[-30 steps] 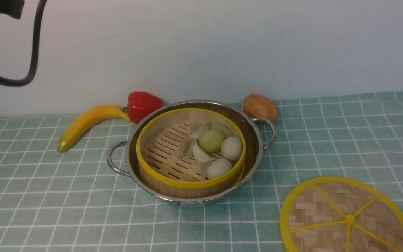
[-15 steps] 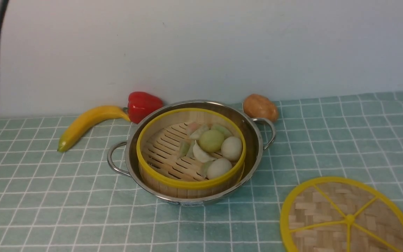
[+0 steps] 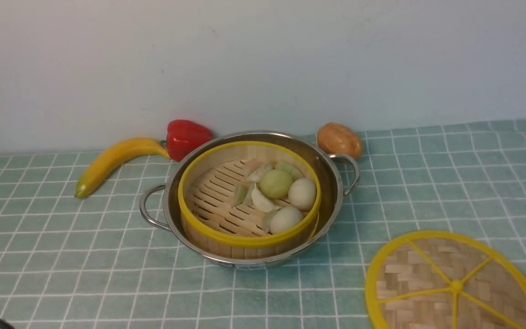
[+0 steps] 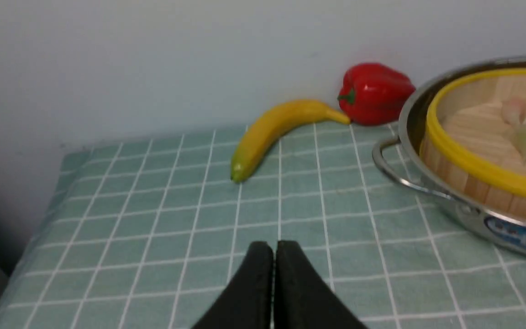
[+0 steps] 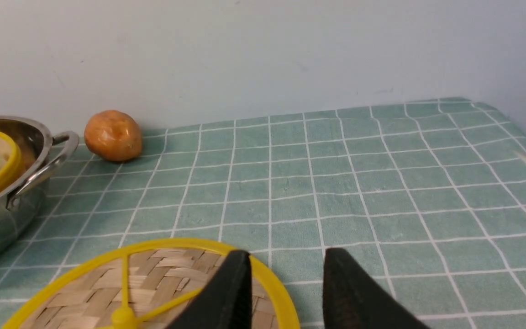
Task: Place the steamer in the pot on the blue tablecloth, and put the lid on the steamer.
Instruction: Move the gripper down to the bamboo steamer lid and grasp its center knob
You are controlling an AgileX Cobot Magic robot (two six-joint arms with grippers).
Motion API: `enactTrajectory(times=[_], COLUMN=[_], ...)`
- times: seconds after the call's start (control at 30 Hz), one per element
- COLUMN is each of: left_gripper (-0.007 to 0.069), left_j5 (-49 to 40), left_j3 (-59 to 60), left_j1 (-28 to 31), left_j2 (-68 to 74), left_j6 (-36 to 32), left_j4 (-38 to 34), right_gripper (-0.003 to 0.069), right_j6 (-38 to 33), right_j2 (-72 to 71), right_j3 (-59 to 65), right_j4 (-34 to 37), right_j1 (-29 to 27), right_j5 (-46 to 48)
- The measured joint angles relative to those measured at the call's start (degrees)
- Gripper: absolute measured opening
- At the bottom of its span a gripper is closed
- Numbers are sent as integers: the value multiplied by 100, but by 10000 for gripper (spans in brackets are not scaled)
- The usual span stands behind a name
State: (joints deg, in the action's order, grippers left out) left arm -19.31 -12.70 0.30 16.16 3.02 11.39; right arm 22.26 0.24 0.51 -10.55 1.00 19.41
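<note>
The right tool (image 5: pixel 286 260) stands wide with nothing in it. Its fingers point nearly level, well above the table, not around the lid's edge. That is not yet a set-up for an edge pinch, though a flat disc offers no other hold. The left tool (image 4: pixel 274 249) is pressed shut, holds nothing and is high over the worktop, well clear of the pot's near handle. It is on the move.

The lid lies flat, spokes up, at 4 o'clock from the pot (image 3: pixel 331 196). Being round it has no long axis; its spokes fan out from the hub.

The steamer (image 3: pixel 226 201) sits upright and level inside the pot on the tablecloth (image 3: pixel 427 183), mouth up, with the buns crowded toward its 3 o'clock side. So the first half of the task looks done. The pot's handles run roughly from 8 to 2 o'clock.

A banana (image 3: pixel 112 162) lies at 10 o'clock, a pepper (image 3: pixel 187 137) at 11 and a potato (image 3: pixel 339 139) at 1, all against the wall.
</note>
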Motion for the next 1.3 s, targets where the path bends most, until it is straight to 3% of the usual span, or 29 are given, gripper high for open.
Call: enactTrajectory(times=[0.33,0.6,0.97,1.3], left_gripper=[13,33,33,51], left_j5=[-626,-674,-656,-284], left_j3=[618,786,793,1302], left_j1=[0,-120,-120,-120], left_j2=[-1485,-1618,-1618,-1618], left_j6=[421,819,844,-523], left_j4=[216,395,366,-1139], right_gripper=[242,242,242,242], right_j6=[0,0,0,0], right_j2=[0,0,0,0], right_j3=[0,0,0,0], right_j4=[0,0,0,0], right_j1=[0,0,0,0], right_j5=[0,-7,-7,-7])
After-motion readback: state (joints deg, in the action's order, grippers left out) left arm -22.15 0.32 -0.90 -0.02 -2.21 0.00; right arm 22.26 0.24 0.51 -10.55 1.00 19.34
